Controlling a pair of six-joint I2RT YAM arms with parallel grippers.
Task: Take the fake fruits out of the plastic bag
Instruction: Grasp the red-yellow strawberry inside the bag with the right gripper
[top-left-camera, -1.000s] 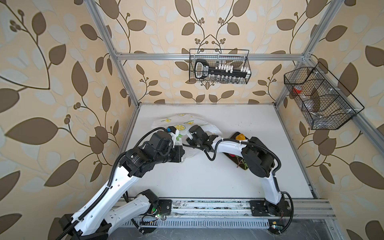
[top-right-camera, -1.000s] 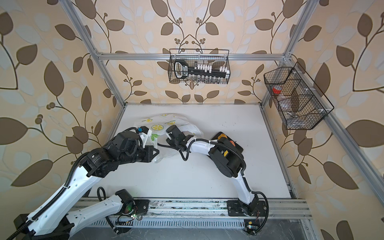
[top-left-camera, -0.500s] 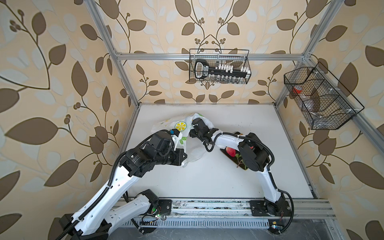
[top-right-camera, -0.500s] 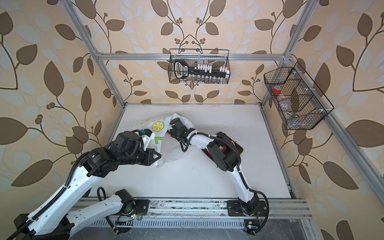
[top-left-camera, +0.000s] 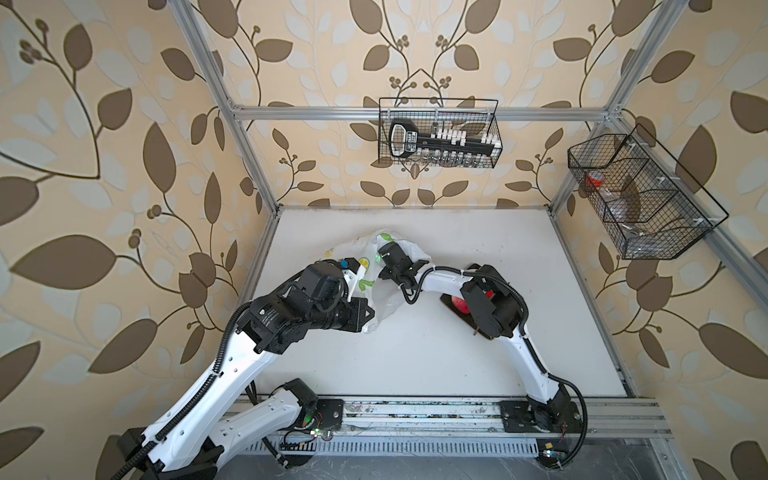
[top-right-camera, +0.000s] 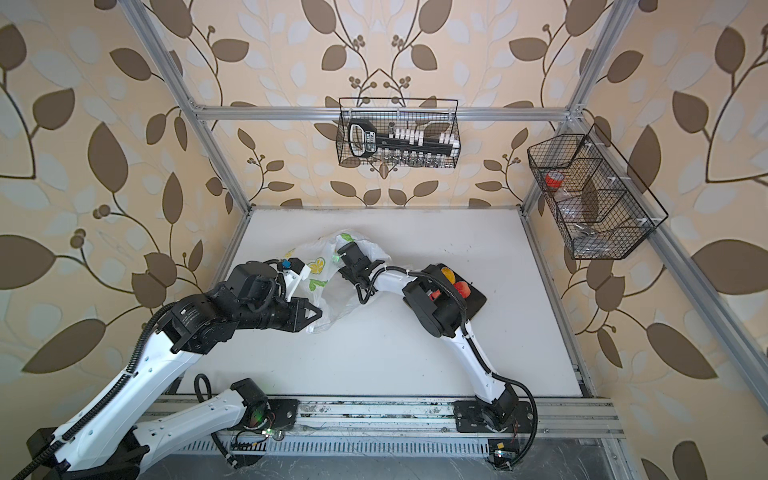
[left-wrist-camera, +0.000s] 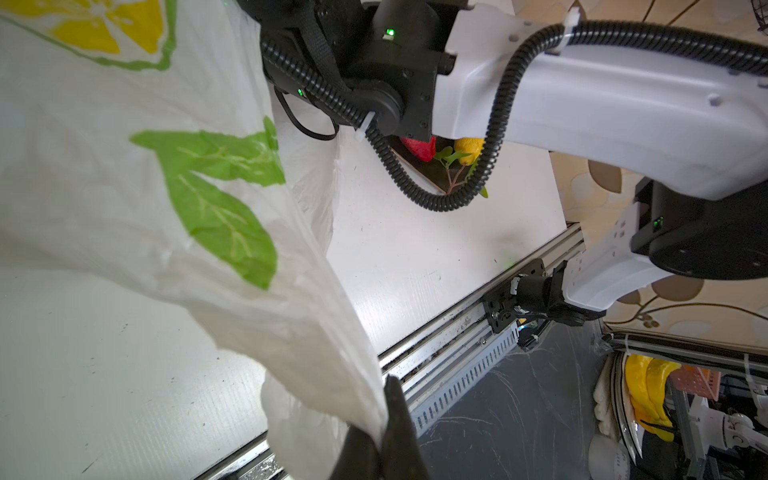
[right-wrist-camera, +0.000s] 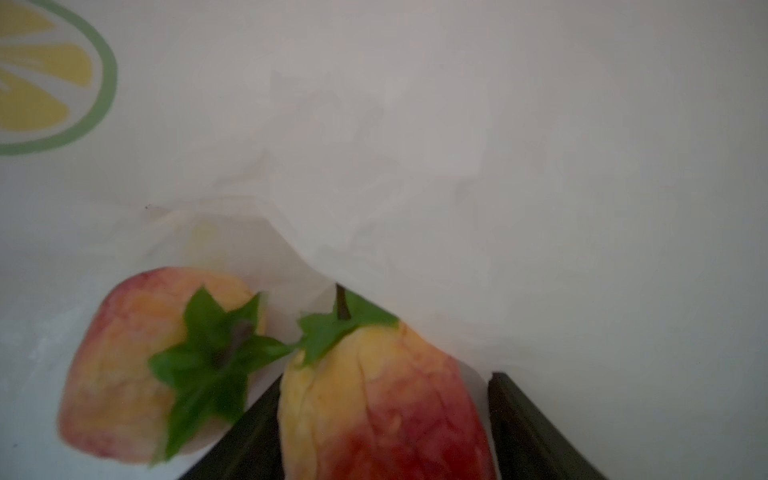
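Black fingers of the right claw (right-wrist-camera: 386, 380) stand spread inside the thin, crinkly white plastic bag (right-wrist-camera: 415, 124) printed with lemon slices. One finger sits on each side of a glossy red-and-yellow fake fruit (right-wrist-camera: 365, 419) with a green leafy cap; I cannot tell whether the pads touch it. A twin red-and-yellow fruit (right-wrist-camera: 124, 357) lies just beside it, deeper in the bag. Both look light, hard and slick, so the roundest part of the body is probably the place to grip, not the soft cap or thin stalk. A limp fold of film hangs over the fruit and could get pinched along with it. At the bag's rim the left claw (left-wrist-camera: 376, 451) is pressed together on the plastic, holding the mouth up. Near the bag on the right arm's side, a dark square plate (top-right-camera: 478, 301) carries a red fruit (top-right-camera: 462, 288) and an orange-yellow fruit (top-right-camera: 448, 273). That makes for a short carry, though the right arm's own forearm and cable hang over the way. The white counter (top-right-camera: 395, 353) lies bare from the bag to the metal rail (top-right-camera: 374, 409).
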